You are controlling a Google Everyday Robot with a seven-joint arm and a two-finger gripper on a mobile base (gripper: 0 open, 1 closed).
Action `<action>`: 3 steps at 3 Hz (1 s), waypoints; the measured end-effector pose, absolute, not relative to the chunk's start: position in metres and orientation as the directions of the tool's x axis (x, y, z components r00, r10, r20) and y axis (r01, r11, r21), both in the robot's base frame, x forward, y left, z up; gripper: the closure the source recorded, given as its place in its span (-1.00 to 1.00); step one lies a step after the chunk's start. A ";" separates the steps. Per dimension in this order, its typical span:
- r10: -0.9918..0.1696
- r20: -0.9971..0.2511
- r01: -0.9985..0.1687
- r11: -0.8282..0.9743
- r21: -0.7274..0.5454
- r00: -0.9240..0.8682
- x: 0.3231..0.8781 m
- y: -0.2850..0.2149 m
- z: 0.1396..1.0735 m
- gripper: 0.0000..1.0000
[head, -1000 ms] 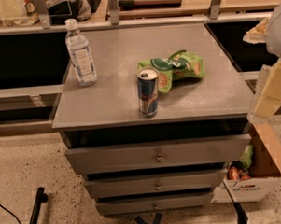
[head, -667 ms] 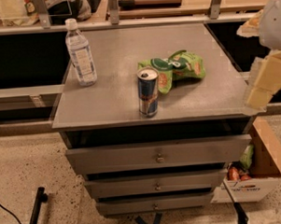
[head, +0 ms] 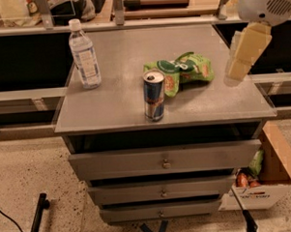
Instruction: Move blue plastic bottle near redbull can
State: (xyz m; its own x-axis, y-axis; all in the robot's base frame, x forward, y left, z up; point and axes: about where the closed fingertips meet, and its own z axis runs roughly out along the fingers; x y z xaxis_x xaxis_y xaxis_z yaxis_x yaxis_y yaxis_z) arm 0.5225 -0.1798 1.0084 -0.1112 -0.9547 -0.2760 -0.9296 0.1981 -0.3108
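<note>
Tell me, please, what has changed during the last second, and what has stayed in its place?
The gripper has moved left, in from the right edge of the picture, and now hangs over the right side of the table. It holds nothing. The bottle at the back left, the can near the front and the green bag behind the can have not moved.
</note>
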 end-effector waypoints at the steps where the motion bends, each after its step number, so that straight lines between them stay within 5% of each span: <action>1: -0.943 -0.321 -0.926 0.194 -0.323 -0.086 0.559 -0.160 1.026 -1.00; 3: -0.851 -0.520 -0.921 0.261 -0.289 -0.078 0.610 -0.085 1.034 -1.00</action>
